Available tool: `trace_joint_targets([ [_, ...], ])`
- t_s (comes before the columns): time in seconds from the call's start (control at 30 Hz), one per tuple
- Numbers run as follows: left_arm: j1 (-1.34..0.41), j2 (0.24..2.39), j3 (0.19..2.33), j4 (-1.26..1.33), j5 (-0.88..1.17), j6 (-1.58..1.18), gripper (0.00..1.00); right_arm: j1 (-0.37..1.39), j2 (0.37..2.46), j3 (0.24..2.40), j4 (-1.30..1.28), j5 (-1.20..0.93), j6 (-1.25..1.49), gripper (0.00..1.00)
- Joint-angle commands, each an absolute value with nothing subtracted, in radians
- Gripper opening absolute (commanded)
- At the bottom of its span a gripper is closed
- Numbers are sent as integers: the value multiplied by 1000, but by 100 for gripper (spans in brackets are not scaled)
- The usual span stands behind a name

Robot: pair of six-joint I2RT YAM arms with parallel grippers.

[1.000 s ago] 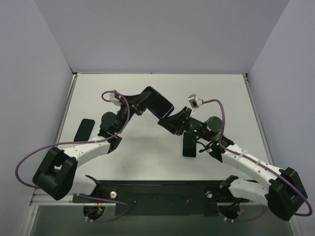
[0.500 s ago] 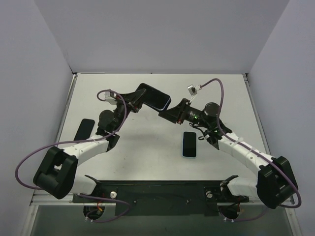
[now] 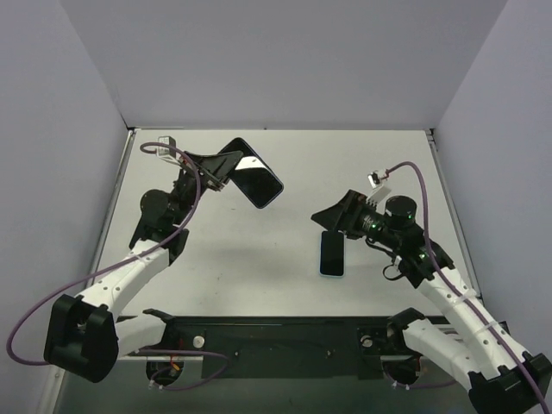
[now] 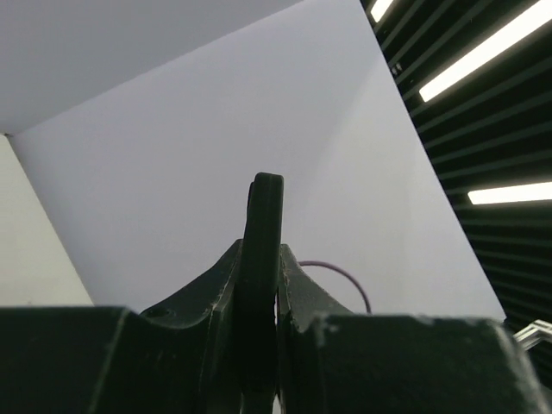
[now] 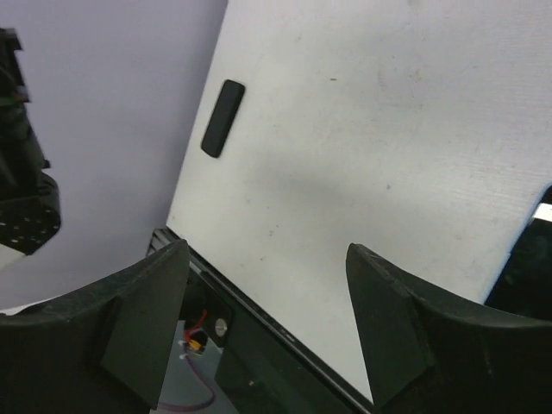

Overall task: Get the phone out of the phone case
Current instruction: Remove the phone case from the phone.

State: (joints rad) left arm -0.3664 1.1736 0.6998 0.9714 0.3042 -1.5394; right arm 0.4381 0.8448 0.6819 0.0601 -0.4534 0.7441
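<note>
My left gripper [image 3: 226,165] grips the black, pale-rimmed cased phone [image 3: 257,180], and my right gripper [image 3: 324,220], open well right of it, must next peel that rim.

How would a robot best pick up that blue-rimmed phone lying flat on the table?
Grip it across its two long edges near the middle, coming straight down from above. The blue-rimmed phone lies flat, screen up, and its narrow width should fit between the right arm's open fingers.
</note>
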Motion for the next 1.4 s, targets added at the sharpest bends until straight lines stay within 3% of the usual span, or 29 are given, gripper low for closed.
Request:
trace_joint_targets([
  [0.0,-365,1100,755,878,370,-1387,0,446,819,788,125,-535,889,66],
  [0.23,-367,1086,749,834,397,-1371,0,604,923,919,273,-540,1009,60],
  [0.37,-367,1097,735,873,408,-1402,0,670,1006,942,349,-511,1034,47],
  [1.0,-391,1137,724,962,445,-1482,0,675,1066,928,400,-495,1052,45],
  [1.37,-460,1160,795,845,537,-1402,0,672,1118,965,419,-538,1051,38],
])
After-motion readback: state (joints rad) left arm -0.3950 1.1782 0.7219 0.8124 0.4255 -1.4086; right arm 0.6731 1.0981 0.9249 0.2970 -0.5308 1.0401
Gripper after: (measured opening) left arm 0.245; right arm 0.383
